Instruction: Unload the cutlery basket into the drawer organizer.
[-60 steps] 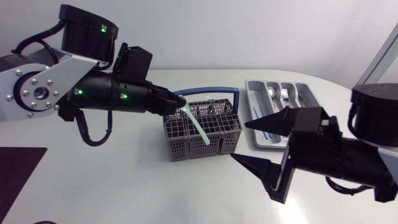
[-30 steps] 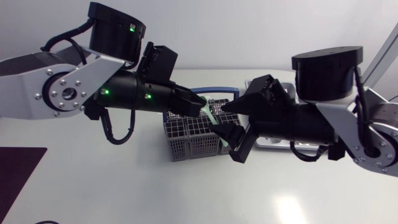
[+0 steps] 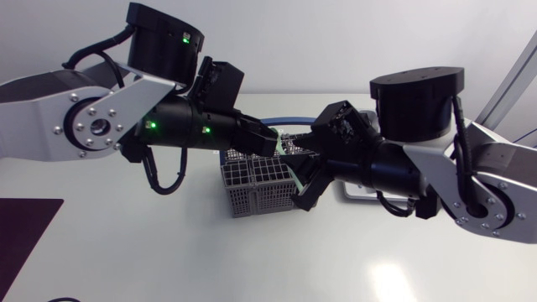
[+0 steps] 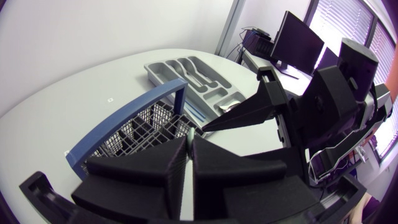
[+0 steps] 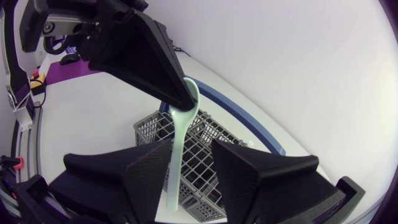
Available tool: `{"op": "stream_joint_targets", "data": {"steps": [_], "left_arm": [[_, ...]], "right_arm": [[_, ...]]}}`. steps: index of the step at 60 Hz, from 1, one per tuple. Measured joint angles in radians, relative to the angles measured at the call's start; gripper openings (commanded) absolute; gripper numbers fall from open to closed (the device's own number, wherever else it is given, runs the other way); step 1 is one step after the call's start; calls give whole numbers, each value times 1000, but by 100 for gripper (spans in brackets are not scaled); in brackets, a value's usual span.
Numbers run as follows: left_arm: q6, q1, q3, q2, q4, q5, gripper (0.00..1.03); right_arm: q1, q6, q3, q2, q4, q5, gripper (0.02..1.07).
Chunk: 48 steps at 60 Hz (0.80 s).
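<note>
Mid-air handover above the cutlery basket [image 3: 252, 189]. Left end effector [image 4: 189, 140] is pinching the rounded end of the mint-green plastic utensil [image 5: 180, 124], so the handle hangs free for a second grip. Right end effector [image 5: 191, 142] is spread, fingers straddling the handle, no contact visible. Probable reason: the drawer organizer [image 4: 186, 71] is on the right arm's side of the bench [image 3: 126, 243]. Next call: right closes, then left lets go

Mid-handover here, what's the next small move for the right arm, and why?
Probably close the right gripper on the green spoon: its open fingers flank the handle without touching, while the left gripper pinches the bowl end above the basket.
</note>
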Motion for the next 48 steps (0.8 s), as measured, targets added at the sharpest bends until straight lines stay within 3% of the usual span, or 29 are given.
{"op": "stream_joint_targets", "data": {"steps": [16, 28, 48], "left_arm": [[-6, 0, 0, 0, 0, 0, 12], [-10, 0, 0, 0, 0, 0, 12], [-18, 0, 0, 1, 4, -4, 13]], "right_arm": [[28, 4, 0, 35, 15, 37, 37], [45, 5, 0, 45, 32, 51, 11], [46, 22, 0, 45, 42, 70, 8]]}}
